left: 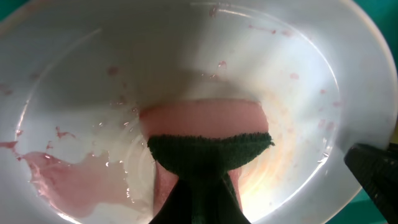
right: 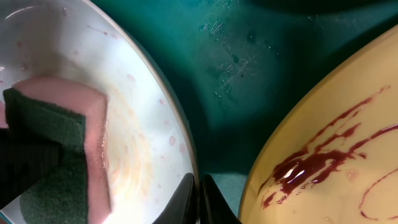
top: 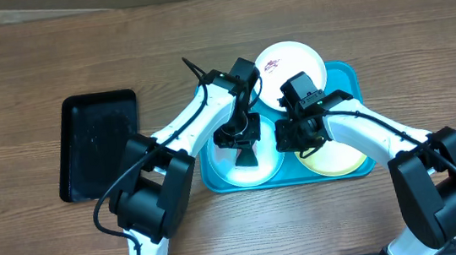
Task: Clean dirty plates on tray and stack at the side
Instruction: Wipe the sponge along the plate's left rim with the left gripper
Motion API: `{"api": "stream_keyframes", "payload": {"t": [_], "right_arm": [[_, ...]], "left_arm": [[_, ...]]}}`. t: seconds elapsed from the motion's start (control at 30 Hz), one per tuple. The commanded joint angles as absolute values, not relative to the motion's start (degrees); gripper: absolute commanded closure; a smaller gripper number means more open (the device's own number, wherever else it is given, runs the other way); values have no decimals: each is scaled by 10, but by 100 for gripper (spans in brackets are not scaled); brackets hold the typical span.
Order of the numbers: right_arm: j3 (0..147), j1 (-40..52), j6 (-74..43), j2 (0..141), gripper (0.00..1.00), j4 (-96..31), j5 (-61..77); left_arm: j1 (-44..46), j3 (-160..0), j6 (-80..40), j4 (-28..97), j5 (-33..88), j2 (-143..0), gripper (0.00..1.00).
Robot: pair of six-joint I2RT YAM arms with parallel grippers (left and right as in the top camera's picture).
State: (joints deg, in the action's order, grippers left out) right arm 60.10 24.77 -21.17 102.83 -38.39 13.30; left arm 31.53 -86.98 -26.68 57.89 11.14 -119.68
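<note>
The left gripper (top: 240,136) is pinched on the sponge (left: 202,118) and points straight down into the pale blue plate (top: 254,174), which sits at the lower left of the tray (top: 352,76). The sponge's long edge runs left to right across the left wrist view. The pink watery pool left to clear lies at the lower left of it (so the stroke likely goes that way). The right gripper (right: 199,202) is pressed together, apparently on that plate's rim. The yellow-green plate (right: 323,155), at the tray's lower right and nearest the right arm, carries dark-red streaks. The white plate (top: 297,61), at the top, shows faint red marks.
</note>
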Motion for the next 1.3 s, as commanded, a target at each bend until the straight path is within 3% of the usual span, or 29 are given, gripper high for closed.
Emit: {"api": "stream_keyframes", "payload": {"t": [0.0, 0.2, 0.67, 1.03, 1.27], "right_arm": [[608, 251, -212, 1032, 96, -381, 131], [608, 251, -212, 1032, 96, -381, 131], [608, 251, -212, 1032, 96, -383, 131], [608, 251, -210, 1032, 96, -387, 129], [608, 251, -210, 1032, 96, -387, 129]], "left_arm": [[321, -834, -286, 564, 103, -1206, 96], [323, -829, -289, 516, 148, -1206, 96], [313, -828, -289, 578, -187, -1206, 96], [300, -829, -289, 579, -322, -1206, 96], [286, -886, -291, 623, -279, -1205, 96]]}}
